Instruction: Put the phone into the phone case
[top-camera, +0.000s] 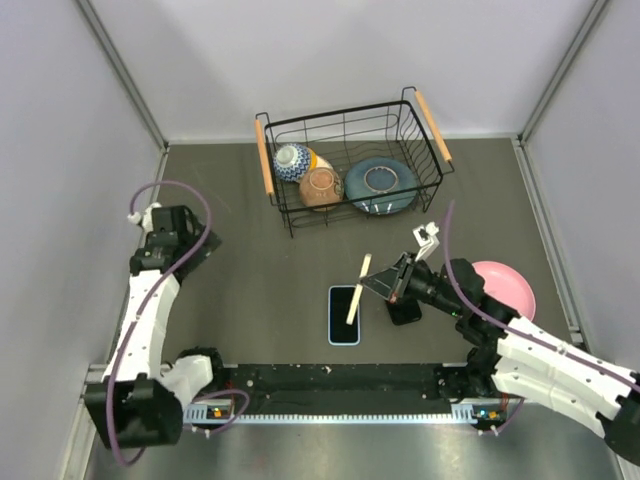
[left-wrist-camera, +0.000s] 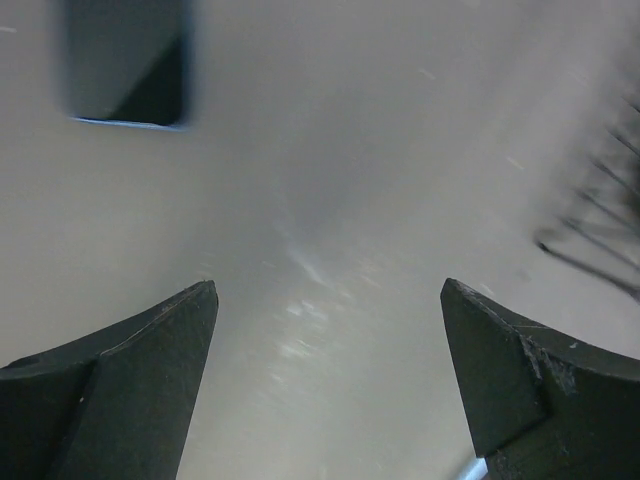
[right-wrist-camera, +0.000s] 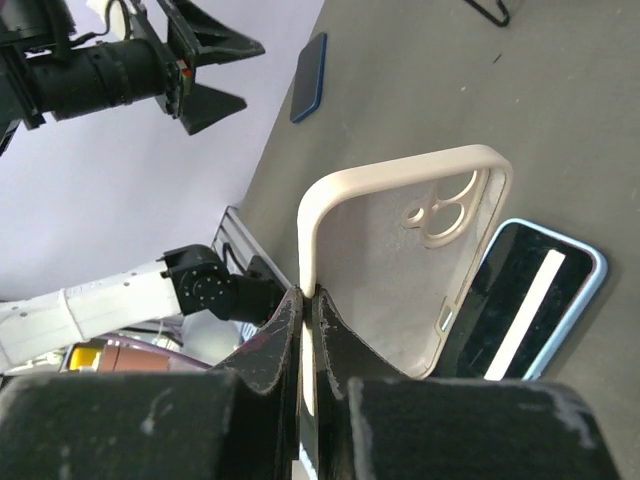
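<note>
The right gripper (right-wrist-camera: 305, 300) is clamped shut on one long edge of the cream phone case (right-wrist-camera: 395, 265), holding it on edge and tilted with its open inside showing to the wrist camera. The phone (top-camera: 344, 314), dark with a blue rim, lies flat near the middle of the table, not yet in the case. The case hangs over its right side, and contact between them cannot be told. The left gripper (left-wrist-camera: 330, 300) is raised at the far left, jaws wide apart and empty. A wire basket (top-camera: 350, 108) at the far centre holds bowls and a blue plate (top-camera: 380, 185). A pink plate (top-camera: 510, 285) sits at the right.
</note>
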